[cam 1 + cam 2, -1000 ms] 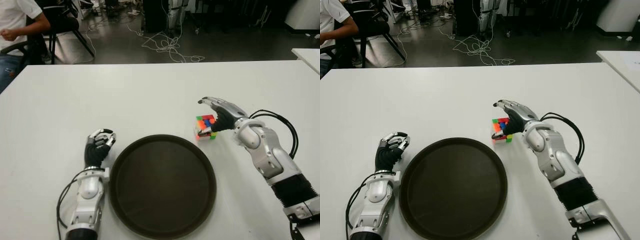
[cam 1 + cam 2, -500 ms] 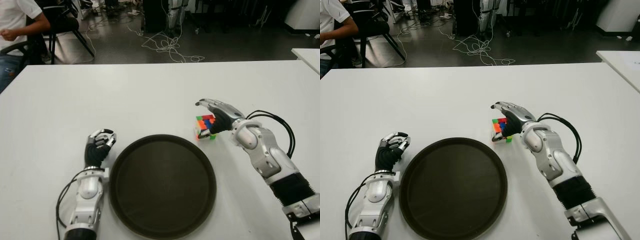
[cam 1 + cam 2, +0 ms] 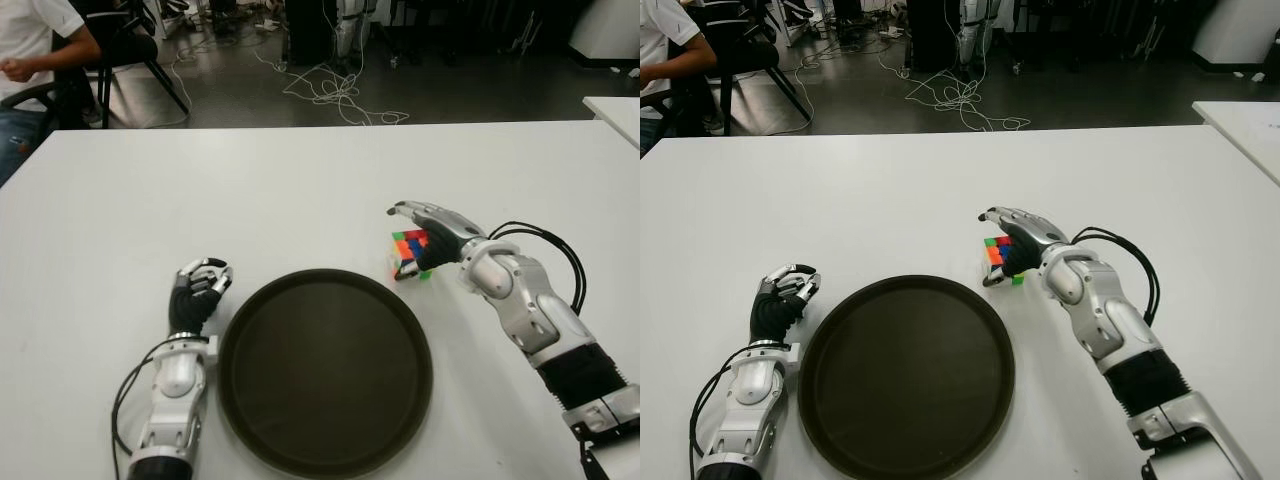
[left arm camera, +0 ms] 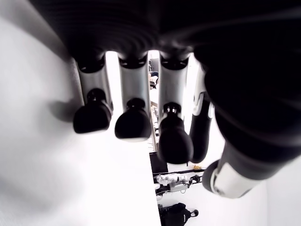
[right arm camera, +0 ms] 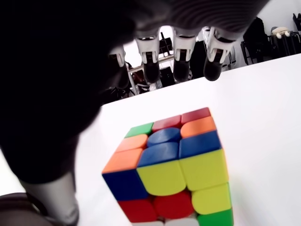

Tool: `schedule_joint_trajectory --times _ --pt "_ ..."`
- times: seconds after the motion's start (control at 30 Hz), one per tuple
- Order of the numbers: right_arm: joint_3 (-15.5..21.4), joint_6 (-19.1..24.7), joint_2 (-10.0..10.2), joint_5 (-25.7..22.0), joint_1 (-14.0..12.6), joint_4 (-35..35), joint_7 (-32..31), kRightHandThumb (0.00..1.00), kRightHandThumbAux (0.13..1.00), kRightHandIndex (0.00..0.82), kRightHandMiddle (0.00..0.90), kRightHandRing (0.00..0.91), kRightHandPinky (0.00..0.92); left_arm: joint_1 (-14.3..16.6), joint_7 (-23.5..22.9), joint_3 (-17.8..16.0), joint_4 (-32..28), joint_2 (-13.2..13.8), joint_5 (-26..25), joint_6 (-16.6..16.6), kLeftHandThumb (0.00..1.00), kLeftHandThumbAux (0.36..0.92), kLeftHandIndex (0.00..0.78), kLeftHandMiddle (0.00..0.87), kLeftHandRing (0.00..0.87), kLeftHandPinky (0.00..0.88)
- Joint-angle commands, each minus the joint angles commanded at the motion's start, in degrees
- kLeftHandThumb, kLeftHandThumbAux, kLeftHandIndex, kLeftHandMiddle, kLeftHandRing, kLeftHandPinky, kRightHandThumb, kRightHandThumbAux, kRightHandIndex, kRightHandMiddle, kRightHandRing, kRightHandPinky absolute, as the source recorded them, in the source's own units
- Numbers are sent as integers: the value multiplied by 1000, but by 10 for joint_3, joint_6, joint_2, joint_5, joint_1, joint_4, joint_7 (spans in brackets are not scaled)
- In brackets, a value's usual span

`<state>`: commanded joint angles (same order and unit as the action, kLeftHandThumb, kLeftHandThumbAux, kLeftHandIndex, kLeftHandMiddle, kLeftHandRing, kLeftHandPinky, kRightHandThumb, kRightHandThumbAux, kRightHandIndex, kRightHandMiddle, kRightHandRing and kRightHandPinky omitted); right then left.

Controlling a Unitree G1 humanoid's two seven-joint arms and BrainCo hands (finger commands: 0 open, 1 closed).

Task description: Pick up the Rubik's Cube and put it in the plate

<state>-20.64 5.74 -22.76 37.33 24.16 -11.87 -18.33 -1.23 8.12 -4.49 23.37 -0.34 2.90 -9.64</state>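
You're at the grasp step: right hand (image 3: 432, 222) arches over the Rubik's Cube (image 3: 410, 252), fingers (image 5: 181, 52) apart, so close them, then carry to the plate (image 3: 325, 455); left hand (image 3: 196, 292) idles curled beside it.

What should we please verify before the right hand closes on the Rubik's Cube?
1. Rubik's Cube sits on the white table, outside the plate: ok.
2. Right hand is over the cube, fingers spread above it: ok.
3. Fingers already gripping the cube: not ok, none closed on it.
4. Plate is empty, ready to receive: ok.
5. Left hand, left of the plate, is curled and holds nothing: ok.
6. Thumb contact with the cube: cannot tell.
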Motion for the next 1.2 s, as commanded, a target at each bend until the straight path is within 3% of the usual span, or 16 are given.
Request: schedule_joint_trajectory --times 1.2 --pt "2 0 2 -14 -15 -17 20 0 748 0 0 0 0 0 6 3 1 6 9 2 707 707 443 801 814 787"
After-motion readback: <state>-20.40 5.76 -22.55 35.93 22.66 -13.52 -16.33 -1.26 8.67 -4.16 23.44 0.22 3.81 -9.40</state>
